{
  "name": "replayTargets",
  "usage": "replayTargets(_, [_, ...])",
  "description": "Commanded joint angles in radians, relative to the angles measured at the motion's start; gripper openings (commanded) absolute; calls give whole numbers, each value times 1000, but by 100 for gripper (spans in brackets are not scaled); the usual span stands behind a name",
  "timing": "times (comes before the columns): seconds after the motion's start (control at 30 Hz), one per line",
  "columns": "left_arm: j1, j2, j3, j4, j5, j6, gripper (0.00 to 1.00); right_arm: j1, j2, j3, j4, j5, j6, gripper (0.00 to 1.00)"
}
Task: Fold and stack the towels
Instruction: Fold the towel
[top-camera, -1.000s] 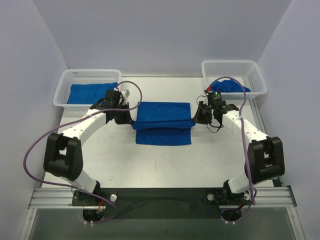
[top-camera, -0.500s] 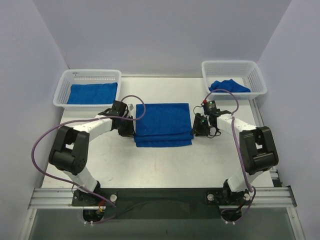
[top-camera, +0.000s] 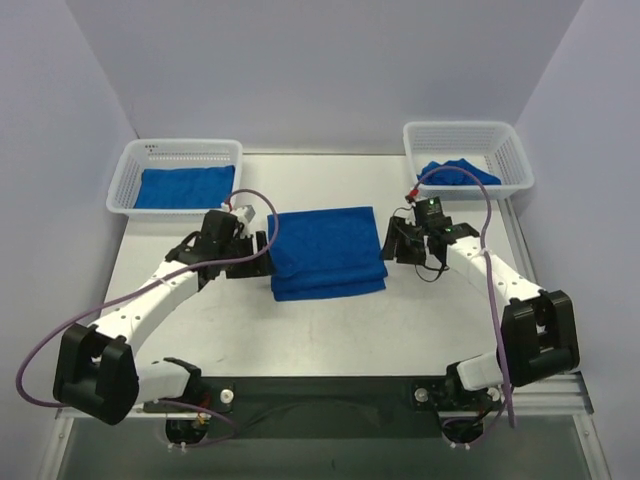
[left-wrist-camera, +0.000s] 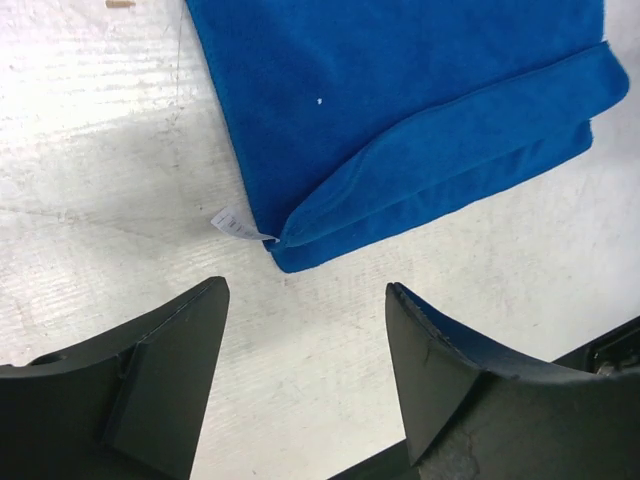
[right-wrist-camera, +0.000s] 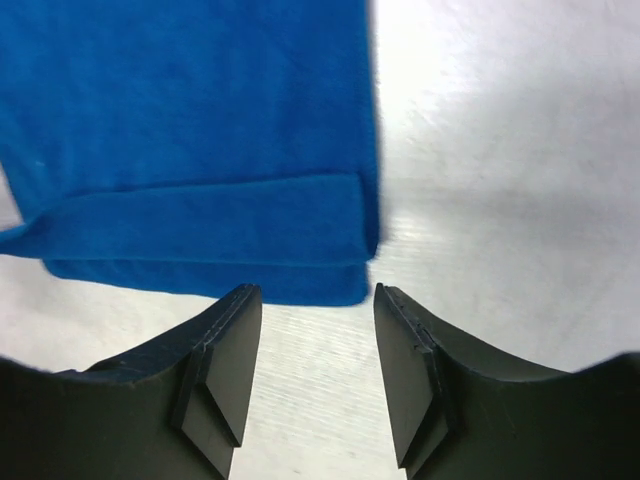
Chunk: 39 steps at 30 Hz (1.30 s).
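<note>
Here the folded towel (top-camera: 328, 252) lies flat mid-table (top-camera: 330, 330), its layered edges toward the arms. The left gripper (top-camera: 262, 250) sits just beside the towel's left edge, jaws apart and holding nothing; a small white tag (left-wrist-camera: 232, 222) pokes out at the near corner. The right gripper (top-camera: 392, 240) is just off the right edge, jaws likewise apart and empty. A flat towel (top-camera: 185, 186) fills the left basket (top-camera: 125, 185); a crumpled towel (top-camera: 455, 172) lies in the right basket (top-camera: 512, 150).
</note>
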Motion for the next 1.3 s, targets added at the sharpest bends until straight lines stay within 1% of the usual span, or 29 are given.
replayTargets(0.0, [-7,3,51,7,-29,-14,73,38,12,89,-38,15,-30,48])
replayTargets(0.07, [-9,39,103,10,-32,-5,73,52,49,129,-43,28,-36,45])
replayTargets(0.1, [-9,85,120,10,-32,6,72,56,87,165,-43,36,-41,42])
replayTargets(0.17, [-15,137,177,10,-39,18,67,67,148,204,-43,59,-50,38])
replayTargets(0.23, [-21,214,214,10,-41,32,63,75,193,253,-44,70,-67,38])
replayTargets(0.27, [-32,237,228,7,-41,37,63,76,232,268,-46,76,-69,38])
replayTargets(0.3, [-38,274,258,5,-42,49,63,84,250,287,-47,83,-73,38])
replayTargets(0.4, [-56,323,288,-13,-58,77,65,86,299,299,-54,102,-89,39])
replayTargets(0.57, [-64,310,266,-35,-64,146,70,69,302,265,-75,113,-135,45])
replayTargets(0.7, [-64,274,223,-36,-65,207,73,30,300,238,-77,42,-173,46])
replayTargets(0.87, [-64,293,199,-39,-41,236,73,20,332,241,-78,-48,-202,46])
replayTargets(1.1, [-64,322,199,-38,-21,236,71,17,363,233,-77,-74,-201,46])
replayTargets(1.2, [-64,320,197,-38,7,232,66,18,366,230,-75,-81,-202,45])
replayTargets(1.27, [-64,319,196,-38,23,232,65,17,368,225,-73,-84,-205,45])
